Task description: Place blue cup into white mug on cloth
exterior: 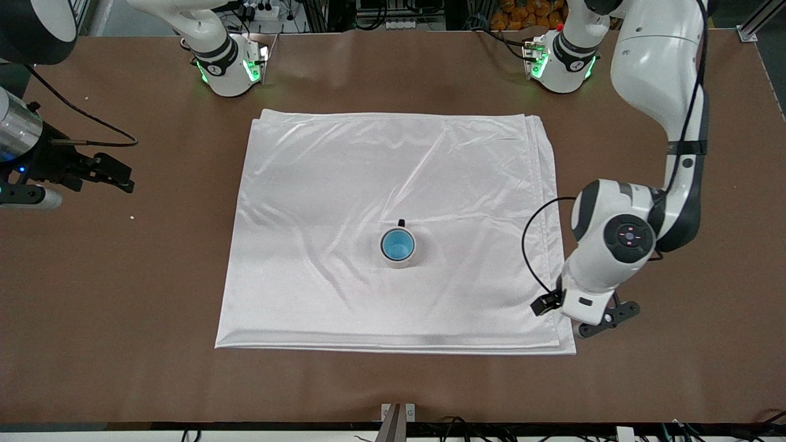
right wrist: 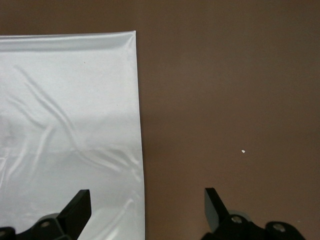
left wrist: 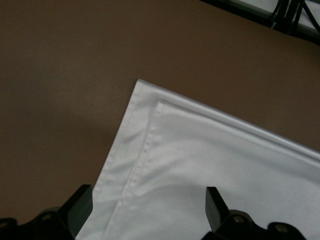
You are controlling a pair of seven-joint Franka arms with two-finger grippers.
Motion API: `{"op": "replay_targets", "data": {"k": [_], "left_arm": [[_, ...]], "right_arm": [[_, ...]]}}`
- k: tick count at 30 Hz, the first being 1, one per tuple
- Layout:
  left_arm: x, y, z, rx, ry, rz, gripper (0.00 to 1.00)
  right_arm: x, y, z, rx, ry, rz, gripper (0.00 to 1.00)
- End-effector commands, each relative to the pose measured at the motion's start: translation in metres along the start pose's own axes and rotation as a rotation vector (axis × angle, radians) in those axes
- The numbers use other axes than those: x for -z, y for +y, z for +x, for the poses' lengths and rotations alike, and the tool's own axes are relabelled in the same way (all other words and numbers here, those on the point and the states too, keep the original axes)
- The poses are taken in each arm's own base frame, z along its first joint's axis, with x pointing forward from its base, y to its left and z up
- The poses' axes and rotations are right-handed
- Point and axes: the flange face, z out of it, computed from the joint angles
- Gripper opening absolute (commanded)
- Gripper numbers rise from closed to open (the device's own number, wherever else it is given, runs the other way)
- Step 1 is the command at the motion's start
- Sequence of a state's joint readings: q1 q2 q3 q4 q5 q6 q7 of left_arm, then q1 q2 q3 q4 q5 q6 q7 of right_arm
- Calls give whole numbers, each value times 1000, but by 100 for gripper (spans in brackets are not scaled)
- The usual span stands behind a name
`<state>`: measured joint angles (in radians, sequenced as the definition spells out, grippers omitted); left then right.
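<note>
Brown bench (exterior: 645, 393) is lying bare around the cloth (exterior: 344, 184), where the cup (exterior: 398, 244) is sitting inside the mug (exterior: 399, 258). Left end effector (left wrist: 147, 212) is hanging apart over the cloth's corner; right end effector (right wrist: 146, 210), also apart, is waiting over its edge, both seen in wrist views.

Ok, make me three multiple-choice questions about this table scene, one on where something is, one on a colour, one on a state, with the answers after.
1. Where is the cup?
A. inside the mug
B. on bare table beside the cloth
C. held by the left gripper

2. What colour is the cloth?
A. brown
B. white
C. green

3. How do the left gripper's jaws stand?
A. shut on the cup
B. shut on the cloth
C. open, holding nothing

Answers:
1 A, the front view shows the blue inside ringed by the mug's white rim, with the black handle beside it, standing on the cloth.
2 B, it lies shiny white on the brown table.
3 C, the left wrist view shows the fingers apart over the cloth's corner. The right gripper, over the cloth's edge at the right arm's end of the table, is open too.
</note>
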<state>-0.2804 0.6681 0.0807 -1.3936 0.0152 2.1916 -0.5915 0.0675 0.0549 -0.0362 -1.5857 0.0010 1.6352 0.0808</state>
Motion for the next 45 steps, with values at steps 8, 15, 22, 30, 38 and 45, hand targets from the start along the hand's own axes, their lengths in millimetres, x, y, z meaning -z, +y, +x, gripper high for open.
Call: {"op": "replay_targets", "data": {"k": [8, 15, 22, 30, 38, 45], "left_arm": [[45, -100, 33, -207, -164, -71, 100], [67, -131, 22, -145, -224, -153, 100], [96, -149, -1, -146, -226, -147, 100], [133, -174, -40, -231, -200, -72, 100], [186, -183, -36, -331, -139, 13, 100], [226, -181, -40, -343, -103, 21, 100]], "right_arm": [[13, 23, -12, 102, -22, 8, 100], [16, 21, -16, 109, -25, 3, 100], [19, 17, -17, 112, -18, 4, 100], [20, 22, -17, 103, -5, 4, 100], [17, 25, -18, 99, -8, 4, 100], [17, 20, -18, 108, -4, 4, 100]]}}
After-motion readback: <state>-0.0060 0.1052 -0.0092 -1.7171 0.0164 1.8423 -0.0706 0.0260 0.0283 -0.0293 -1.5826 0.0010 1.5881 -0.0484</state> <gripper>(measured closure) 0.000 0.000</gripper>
